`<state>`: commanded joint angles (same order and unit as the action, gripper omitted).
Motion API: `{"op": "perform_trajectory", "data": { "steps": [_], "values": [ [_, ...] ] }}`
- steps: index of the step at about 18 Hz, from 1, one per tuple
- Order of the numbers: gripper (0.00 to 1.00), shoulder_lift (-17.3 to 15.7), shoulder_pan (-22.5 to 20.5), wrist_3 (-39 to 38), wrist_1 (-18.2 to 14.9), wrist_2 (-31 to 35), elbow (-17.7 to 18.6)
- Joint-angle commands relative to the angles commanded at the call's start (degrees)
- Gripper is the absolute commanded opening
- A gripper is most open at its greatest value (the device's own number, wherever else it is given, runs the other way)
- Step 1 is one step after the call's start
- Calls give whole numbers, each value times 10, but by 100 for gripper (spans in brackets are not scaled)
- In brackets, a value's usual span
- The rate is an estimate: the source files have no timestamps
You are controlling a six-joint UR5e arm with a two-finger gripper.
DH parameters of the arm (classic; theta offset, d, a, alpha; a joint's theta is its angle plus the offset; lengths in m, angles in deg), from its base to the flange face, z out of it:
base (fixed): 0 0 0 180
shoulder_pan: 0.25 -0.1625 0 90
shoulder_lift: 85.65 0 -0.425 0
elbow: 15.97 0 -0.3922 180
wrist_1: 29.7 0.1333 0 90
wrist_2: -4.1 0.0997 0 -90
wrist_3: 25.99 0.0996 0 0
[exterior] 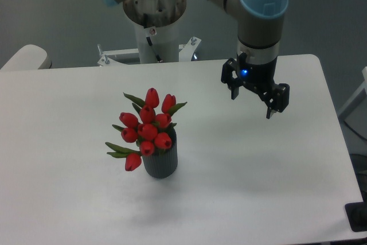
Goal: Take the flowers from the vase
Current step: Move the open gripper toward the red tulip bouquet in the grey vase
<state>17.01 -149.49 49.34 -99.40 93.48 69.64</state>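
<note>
The flowers [148, 127], a bunch of red tulip buds with dark green leaves, stand in the vase [161, 162], a short dark grey ribbed cylinder left of the table's centre. One bud droops over the vase's left side. My gripper [252, 103] hangs above the table to the right of the flowers and farther back, well apart from them. Its two black fingers are spread open and hold nothing.
The white table [241, 187] has its right edge near the gripper and its front edge below the vase. The arm's base [155, 21] stands behind the table at the back centre. A dark object [358, 216] sits off the front right corner.
</note>
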Motion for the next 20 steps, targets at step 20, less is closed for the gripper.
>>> {"op": "perform_trajectory", "data": {
  "steps": [20],
  "values": [
    [100, -33, 4, -27, -2, -143, 66]
  ]
}}
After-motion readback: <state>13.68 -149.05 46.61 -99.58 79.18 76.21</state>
